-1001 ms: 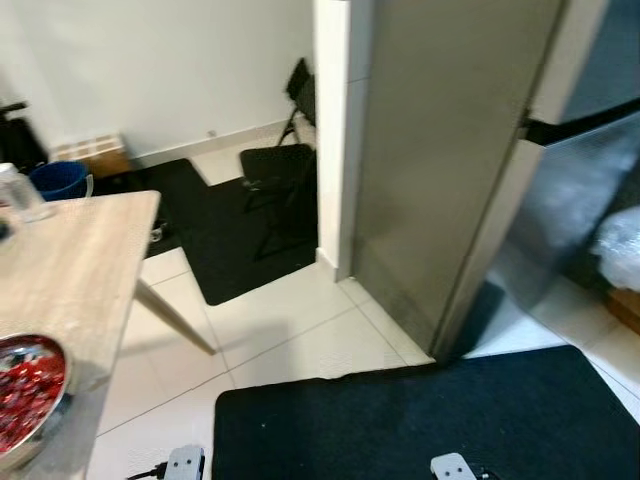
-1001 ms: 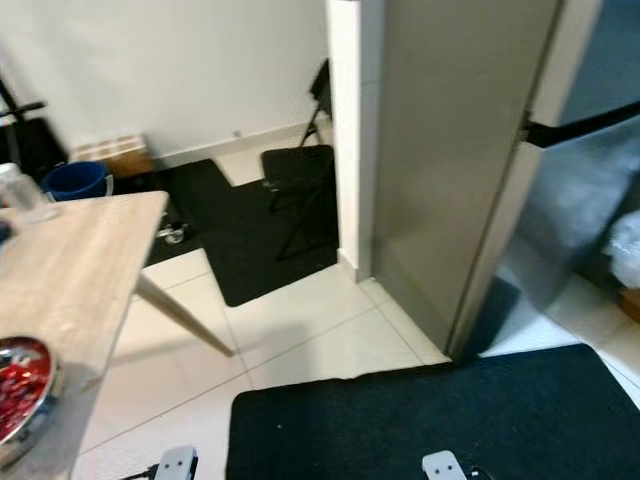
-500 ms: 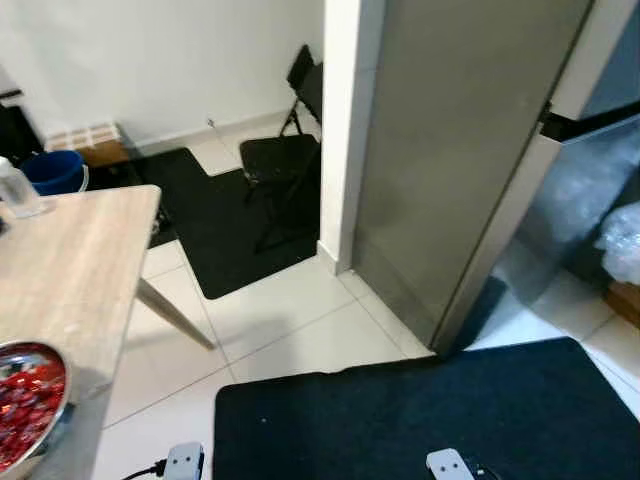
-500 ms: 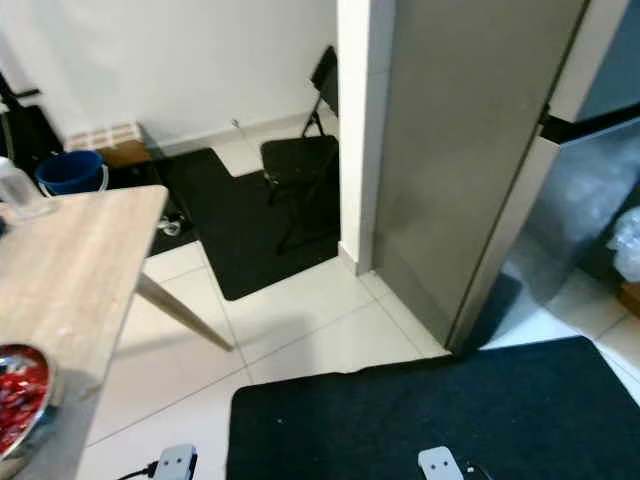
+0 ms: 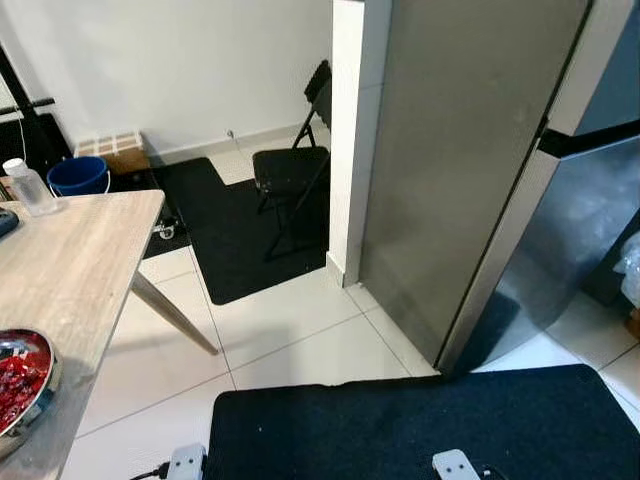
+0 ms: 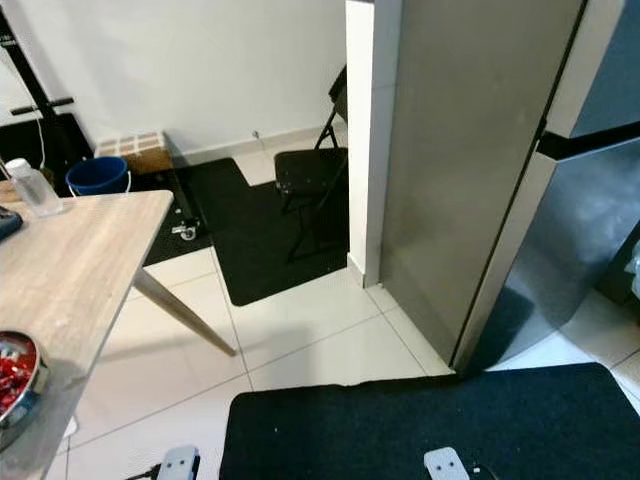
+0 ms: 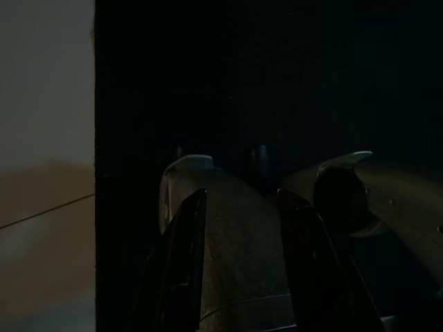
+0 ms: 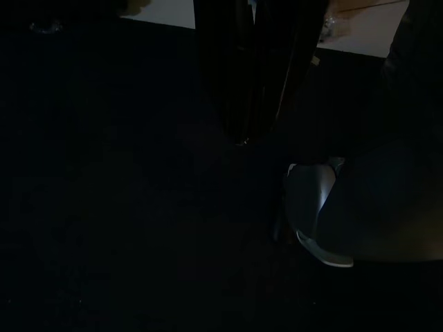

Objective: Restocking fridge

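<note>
Here the closed fridge stands right of the table; jaws' state unclear.

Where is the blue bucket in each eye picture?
Left eye view: the blue bucket sits on the floor at the far left, just past the wooden table.
Right eye view: same bucket, a bit further right.
Shared landmark: the black folding chair beside the white pillar.
</note>
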Available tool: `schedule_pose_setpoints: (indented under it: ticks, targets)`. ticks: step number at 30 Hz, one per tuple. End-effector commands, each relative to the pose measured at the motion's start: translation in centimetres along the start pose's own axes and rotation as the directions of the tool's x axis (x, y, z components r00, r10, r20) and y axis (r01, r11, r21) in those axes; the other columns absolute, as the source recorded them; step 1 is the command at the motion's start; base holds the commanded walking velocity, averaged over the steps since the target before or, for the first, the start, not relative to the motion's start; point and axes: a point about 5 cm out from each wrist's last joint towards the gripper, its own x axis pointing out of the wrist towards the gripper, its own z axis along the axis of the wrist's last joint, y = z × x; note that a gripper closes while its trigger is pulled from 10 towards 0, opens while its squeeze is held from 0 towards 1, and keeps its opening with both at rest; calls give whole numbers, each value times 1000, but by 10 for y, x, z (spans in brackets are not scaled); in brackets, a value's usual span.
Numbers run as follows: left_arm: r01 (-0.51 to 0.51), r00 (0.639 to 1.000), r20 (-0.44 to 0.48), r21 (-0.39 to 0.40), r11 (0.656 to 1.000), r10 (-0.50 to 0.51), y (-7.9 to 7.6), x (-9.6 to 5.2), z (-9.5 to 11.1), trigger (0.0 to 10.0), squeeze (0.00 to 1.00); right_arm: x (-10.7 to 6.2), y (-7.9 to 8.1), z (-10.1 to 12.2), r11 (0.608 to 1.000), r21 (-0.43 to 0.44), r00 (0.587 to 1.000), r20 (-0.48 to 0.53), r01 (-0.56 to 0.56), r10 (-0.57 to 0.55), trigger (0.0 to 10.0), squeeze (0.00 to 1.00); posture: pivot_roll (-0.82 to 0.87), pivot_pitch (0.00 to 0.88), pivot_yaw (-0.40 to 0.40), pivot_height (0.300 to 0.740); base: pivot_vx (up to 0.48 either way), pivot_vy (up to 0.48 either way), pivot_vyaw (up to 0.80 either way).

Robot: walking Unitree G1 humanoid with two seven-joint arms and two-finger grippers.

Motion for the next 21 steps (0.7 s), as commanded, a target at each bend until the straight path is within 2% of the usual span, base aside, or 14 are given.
schedule_pose_setpoints:
  ticks: [1, 3, 8, 17, 21]
  targets:
    - [3, 1000, -7, 18, 1000, -3, 2, -1, -1, 10000, 0, 1, 2, 0, 1000, -3, 1000, -3, -7, 7, 10000, 0, -33, 0, 8, 740, 0, -472, 0]
    - [18, 1000, -16, 26, 1000, -18, 0, -1, -3, 10000, 0, 1, 3, 0, 1000, -1, 1000, -4, -8, 8, 10000, 0, -33, 0, 8, 740, 0, -472, 0]
    - [9, 1000, -4, -15, 1000, -9, -1, 0, -2, 10000, 0, 1, 4, 0, 1000, 1, 1000, -4, -10, 10, 10000, 0, -33, 0, 8, 740, 0, -434, 0]
    - [-22, 999, 24, -44, 999, 23, 1, 1, 4, 10000, 0, 1, 4, 1, 1000, -2, 1000, -1, -12, 12, 10000, 0, -33, 0, 6, 740, 0, 0, 0]
    - [-50, 999, 7, -49, 998, 50, 4, 0, 2, 10000, 0, 1, 4, 3, 1000, -6, 1000, 1, -11, 11, 10000, 0, -32, 0, 5, 740, 0, 0, 0]
